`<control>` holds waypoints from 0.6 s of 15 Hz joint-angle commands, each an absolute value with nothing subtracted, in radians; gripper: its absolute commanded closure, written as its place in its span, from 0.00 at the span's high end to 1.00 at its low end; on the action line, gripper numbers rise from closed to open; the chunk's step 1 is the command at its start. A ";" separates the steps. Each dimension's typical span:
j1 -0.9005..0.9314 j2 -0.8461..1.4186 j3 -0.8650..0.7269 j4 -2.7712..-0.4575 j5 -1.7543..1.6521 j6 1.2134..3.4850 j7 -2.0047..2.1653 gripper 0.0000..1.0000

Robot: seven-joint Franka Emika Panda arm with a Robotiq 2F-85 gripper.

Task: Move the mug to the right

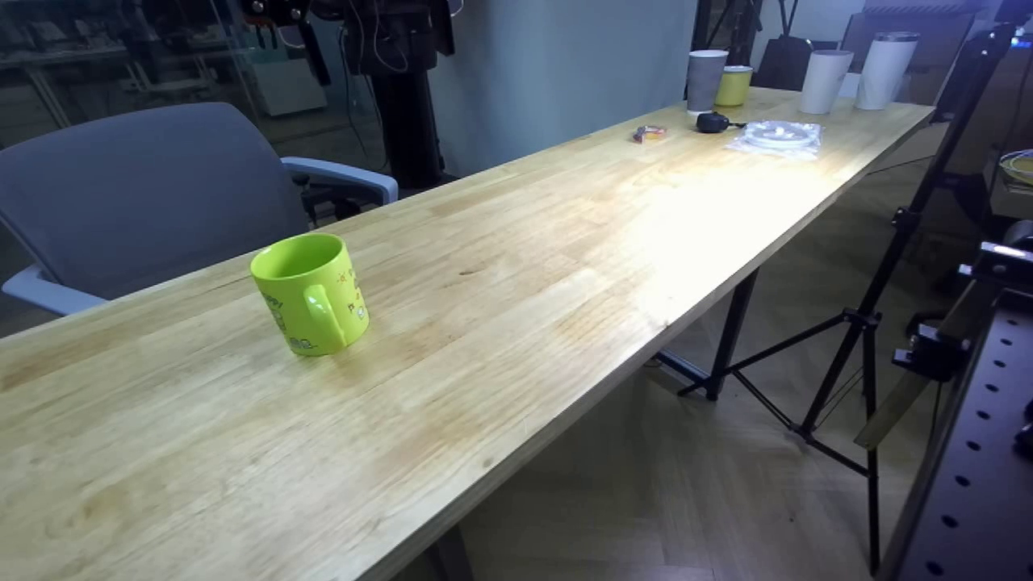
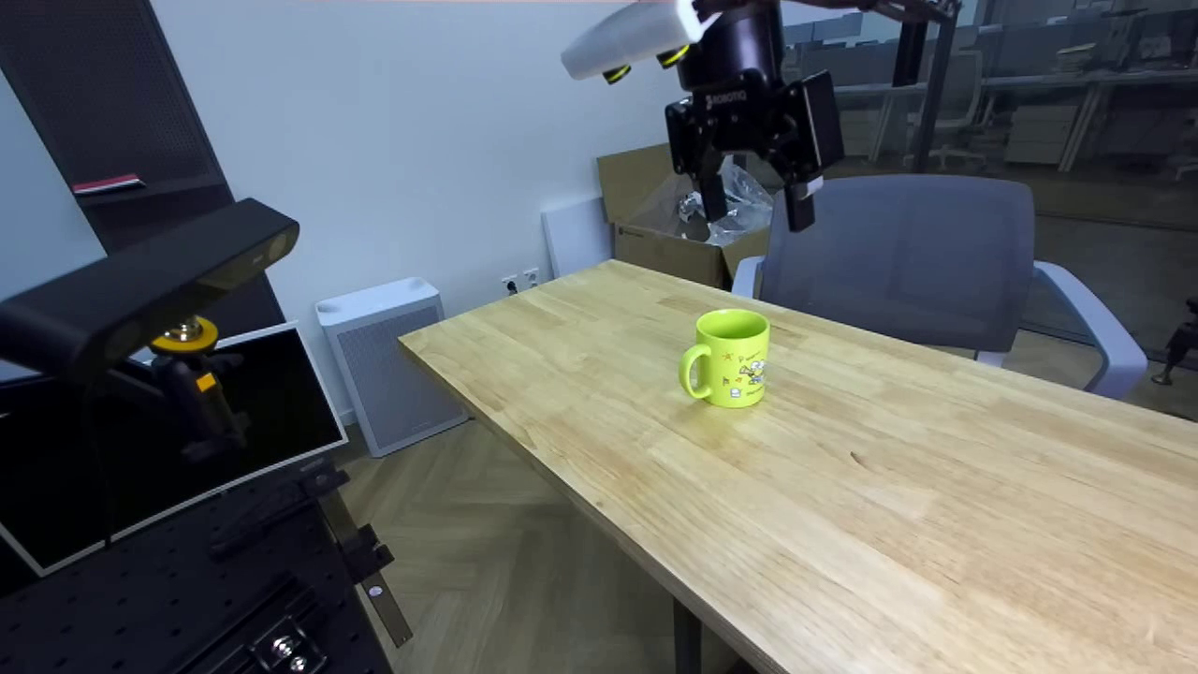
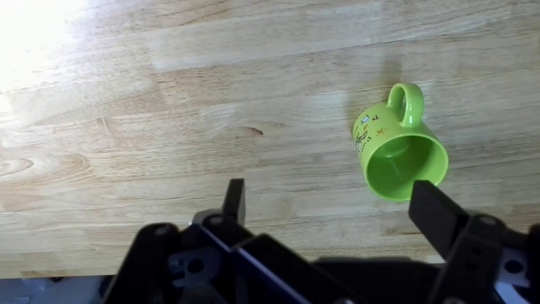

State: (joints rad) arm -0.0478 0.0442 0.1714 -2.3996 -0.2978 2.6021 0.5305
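At left on the table (image 1: 500, 323), in an exterior view: green mug (image 1: 309, 294), upright. In an exterior view: gripper (image 2: 756, 204) hanging above it, fingers (image 2: 799, 208) parted. Wrist view: mug at right, rim partly behind one fingertip.

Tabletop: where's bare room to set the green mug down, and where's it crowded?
Widest: the tabletop stretch from the mug to the small packet and plastic-wrapped item, though glare washes out part. More room lies between the mug and the nearer short end. Crowded: the far end, with a grey cup, yellowish cup, pale cup and white tumbler.
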 commanded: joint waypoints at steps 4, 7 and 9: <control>0.052 0.204 0.043 -2.219 -0.321 2.577 0.566 1.00; 0.090 0.243 -0.003 -2.170 -0.325 2.561 0.569 1.00; 0.092 0.221 -0.010 -2.213 -0.289 2.591 0.521 1.00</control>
State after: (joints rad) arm 0.0649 0.2229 0.0172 -2.2118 -0.3021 2.5907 0.5307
